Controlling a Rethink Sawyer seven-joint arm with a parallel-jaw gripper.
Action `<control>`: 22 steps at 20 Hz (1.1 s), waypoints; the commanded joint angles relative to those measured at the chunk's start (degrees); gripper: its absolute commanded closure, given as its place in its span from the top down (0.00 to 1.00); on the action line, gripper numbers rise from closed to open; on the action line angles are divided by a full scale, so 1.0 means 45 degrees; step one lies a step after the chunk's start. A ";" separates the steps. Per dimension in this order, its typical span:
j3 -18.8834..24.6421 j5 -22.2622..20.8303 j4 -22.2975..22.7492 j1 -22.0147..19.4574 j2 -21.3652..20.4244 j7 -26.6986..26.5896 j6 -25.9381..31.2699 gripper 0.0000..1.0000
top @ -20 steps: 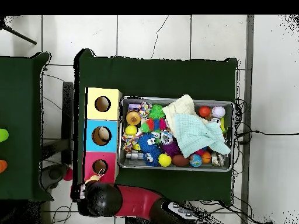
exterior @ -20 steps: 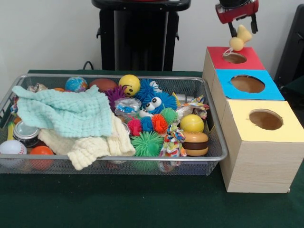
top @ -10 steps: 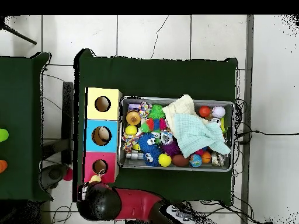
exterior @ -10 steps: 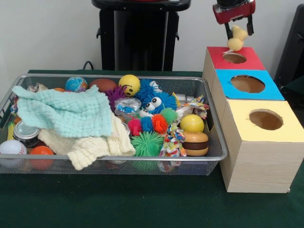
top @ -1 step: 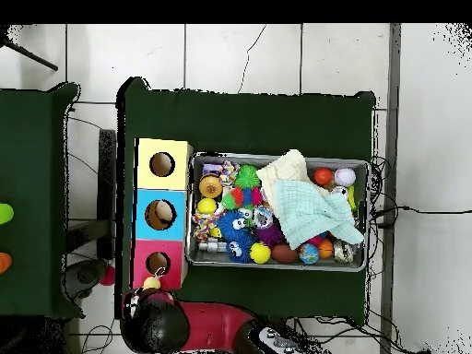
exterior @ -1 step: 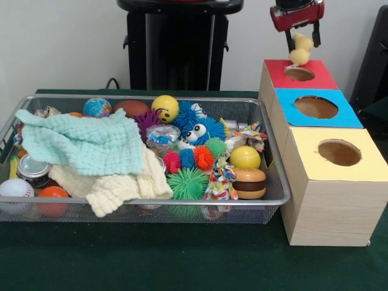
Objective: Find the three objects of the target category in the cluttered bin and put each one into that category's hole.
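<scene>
- The red-and-black gripper (exterior @ -1 step: 301,37) stays clamped on a small pale-yellow rubber toy (exterior @ -1 step: 301,50).
- It has lowered slightly and drifted back beyond the red-topped hole (exterior @ -1 step: 299,74).
- The toy now hangs off-centre; it likely needs re-aligning before release.
- The wire-mesh bin (exterior @ -1 step: 274,176) is unchanged.

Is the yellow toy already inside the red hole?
No, the gripper holds the yellow toy up above the red hole.

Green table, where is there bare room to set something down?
The green table is bare in front of the wire bin and the wooden box. In the overhead view a wide strip lies beyond the bin. The bin itself is packed full.
</scene>
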 commanded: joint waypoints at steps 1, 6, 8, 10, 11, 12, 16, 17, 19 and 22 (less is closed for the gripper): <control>-0.0736 -0.0200 -0.1586 -0.0039 0.0003 0.2603 -0.1740 0.00; -0.0945 -0.0378 -0.1687 0.0096 -0.0079 0.2420 -0.1732 0.00; -0.0830 -0.0337 -0.1645 0.0010 -0.0057 0.2541 -0.1640 0.00; -0.0848 -0.0365 -0.1667 0.0026 -0.0064 0.2527 -0.1595 0.00; -0.0876 -0.0351 -0.1669 0.0052 -0.0104 0.2520 -0.1534 0.00; -0.0909 -0.0359 -0.1698 0.0074 -0.0111 0.2482 -0.1498 0.00; -0.1092 -0.0447 -0.1778 0.0185 -0.0235 0.2482 -0.1870 0.00; -0.1114 -0.0500 -0.1798 0.0199 -0.0233 0.2491 -0.2029 0.00; -0.1174 -0.0615 -0.1842 0.0242 -0.0218 0.2497 -0.2350 0.00; -0.1061 -0.0658 -0.1838 0.0161 -0.0179 0.2610 -0.2445 0.00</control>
